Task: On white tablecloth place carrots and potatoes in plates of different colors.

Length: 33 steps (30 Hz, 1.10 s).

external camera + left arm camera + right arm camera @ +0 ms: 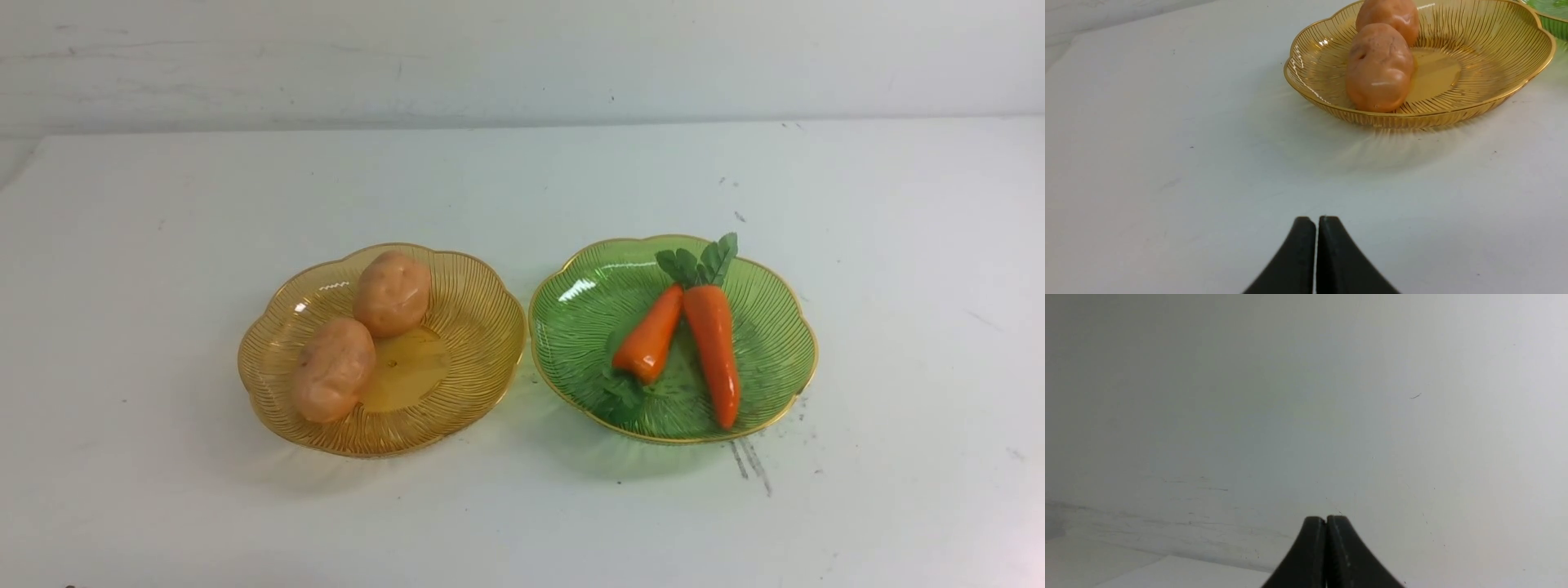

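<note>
Two potatoes [392, 292] [333, 369] lie in the amber-yellow plate [482, 327] at centre left of the white tablecloth [522, 506]. Two carrots lie in the green plate [775, 343] beside it: a short one [651, 335] and a longer one [714, 347], leaf tops at opposite ends. Neither arm shows in the front view. In the left wrist view my left gripper [1317, 220] is shut and empty, well short of the amber plate [1494, 36] with its potatoes [1380, 67]. My right gripper [1326, 519] is shut and empty, facing bare white surface.
A white wall [522, 57] rises behind the table's far edge. Dark pen-like streaks [751, 461] mark the cloth just in front of the green plate. A sliver of the green plate [1551, 16] shows in the left wrist view.
</note>
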Each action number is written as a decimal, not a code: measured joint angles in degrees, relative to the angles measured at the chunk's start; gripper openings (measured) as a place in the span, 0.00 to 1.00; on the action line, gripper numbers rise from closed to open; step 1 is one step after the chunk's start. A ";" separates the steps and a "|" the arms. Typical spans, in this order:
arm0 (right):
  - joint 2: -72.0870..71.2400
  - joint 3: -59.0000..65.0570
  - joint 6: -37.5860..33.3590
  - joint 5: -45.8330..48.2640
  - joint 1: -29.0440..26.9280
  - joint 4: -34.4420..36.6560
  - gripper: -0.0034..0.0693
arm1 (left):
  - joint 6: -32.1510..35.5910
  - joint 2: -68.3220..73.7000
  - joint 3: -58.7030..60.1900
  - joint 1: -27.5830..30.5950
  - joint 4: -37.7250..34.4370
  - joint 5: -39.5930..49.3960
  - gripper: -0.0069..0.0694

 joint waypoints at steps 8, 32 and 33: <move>-0.65 3.30 -1.21 4.01 -7.37 0.21 0.03 | 0.05 0.00 0.00 0.00 0.00 0.00 0.09; -0.60 23.41 -1.37 8.86 -29.42 -1.55 0.03 | 0.05 0.00 0.00 0.00 0.00 0.13 0.09; -0.60 23.41 -1.37 8.86 -29.42 -1.55 0.03 | 0.05 0.00 0.00 0.00 0.00 0.13 0.09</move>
